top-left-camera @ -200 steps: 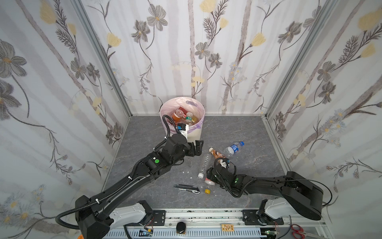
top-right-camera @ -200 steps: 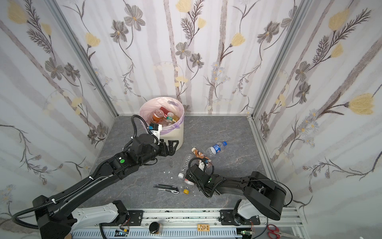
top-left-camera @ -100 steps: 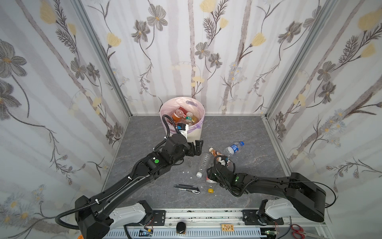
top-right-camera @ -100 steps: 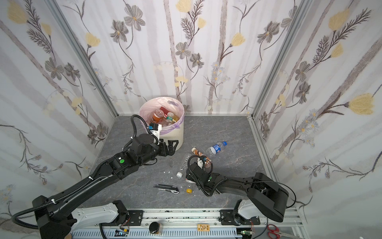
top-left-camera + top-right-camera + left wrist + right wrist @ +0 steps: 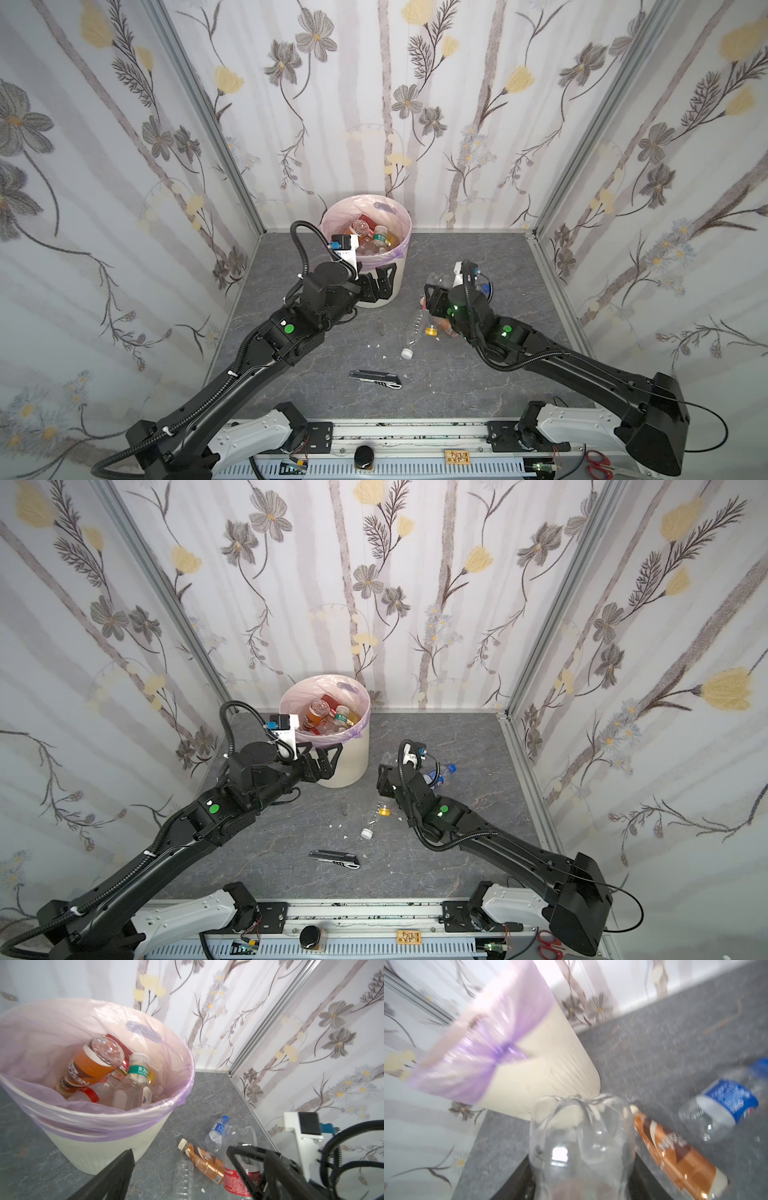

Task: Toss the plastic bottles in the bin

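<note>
My right gripper is shut on a clear plastic bottle with a red label, held off the floor with its base toward the bin. The cream bin with a lilac liner holds several bottles. My left gripper hangs open and empty in front of the bin's wall. On the floor lie an amber bottle, a blue-label bottle and a clear white-capped bottle. My right arm partly hides the amber one in the top views.
A grey-black utility knife lies near the floor's front edge. Small white bits lie mid-floor. Flowered walls close the back and both sides. The two grippers are close together beside the bin.
My right gripper closed on the red-label bottle, lifted it off the floor and carried it back toward the bin. Its yellow cap moved with it. The left arm has moved a little to the left.
</note>
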Action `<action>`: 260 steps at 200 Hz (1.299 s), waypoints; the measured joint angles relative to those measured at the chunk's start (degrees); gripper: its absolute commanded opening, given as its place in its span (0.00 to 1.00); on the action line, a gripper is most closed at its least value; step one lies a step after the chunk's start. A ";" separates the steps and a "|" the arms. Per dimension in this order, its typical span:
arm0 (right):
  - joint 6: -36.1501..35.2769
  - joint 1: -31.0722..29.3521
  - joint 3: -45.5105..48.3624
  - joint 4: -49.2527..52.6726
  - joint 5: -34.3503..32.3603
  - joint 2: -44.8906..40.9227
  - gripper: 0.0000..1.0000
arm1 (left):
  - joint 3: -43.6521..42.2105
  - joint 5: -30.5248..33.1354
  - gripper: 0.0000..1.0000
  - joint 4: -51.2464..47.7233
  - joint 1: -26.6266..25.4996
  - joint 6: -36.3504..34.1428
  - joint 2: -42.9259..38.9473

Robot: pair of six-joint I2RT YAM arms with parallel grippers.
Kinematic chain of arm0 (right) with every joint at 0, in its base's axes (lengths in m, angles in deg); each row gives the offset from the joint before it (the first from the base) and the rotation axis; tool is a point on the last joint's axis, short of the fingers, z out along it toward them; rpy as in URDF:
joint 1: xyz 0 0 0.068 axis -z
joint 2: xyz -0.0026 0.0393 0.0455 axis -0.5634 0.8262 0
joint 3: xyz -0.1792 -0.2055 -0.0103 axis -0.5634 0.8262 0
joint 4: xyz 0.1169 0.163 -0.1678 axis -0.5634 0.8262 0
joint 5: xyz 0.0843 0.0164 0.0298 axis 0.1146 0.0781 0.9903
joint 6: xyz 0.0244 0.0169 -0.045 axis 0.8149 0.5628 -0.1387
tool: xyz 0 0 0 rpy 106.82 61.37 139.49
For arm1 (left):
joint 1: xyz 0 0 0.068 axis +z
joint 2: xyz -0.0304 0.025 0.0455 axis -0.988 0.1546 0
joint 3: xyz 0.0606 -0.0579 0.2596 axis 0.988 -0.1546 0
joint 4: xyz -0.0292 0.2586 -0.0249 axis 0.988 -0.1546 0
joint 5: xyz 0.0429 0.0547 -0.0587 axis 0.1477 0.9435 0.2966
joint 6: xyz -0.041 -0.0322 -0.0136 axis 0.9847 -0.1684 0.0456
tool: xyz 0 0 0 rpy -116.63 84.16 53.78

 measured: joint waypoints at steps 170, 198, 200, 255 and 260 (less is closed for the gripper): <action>-25.68 9.03 -87.73 7.89 11.45 51.36 1.00 | -5.16 -10.43 1.00 0.92 19.45 4.28 -7.85; -26.95 8.57 -85.74 12.20 11.26 46.36 1.00 | -5.64 -11.63 1.00 0.90 19.89 4.37 -7.56; -27.08 8.50 -84.80 12.07 11.10 45.40 1.00 | -5.64 -11.80 1.00 0.90 19.89 4.37 -7.48; -28.59 9.60 -48.39 0.66 7.69 19.63 1.00 | -5.64 -13.14 1.00 0.94 19.89 4.57 -6.05; -28.59 9.88 -45.46 0.66 7.10 18.51 1.00 | -5.64 -13.57 1.00 0.94 19.87 4.68 -5.86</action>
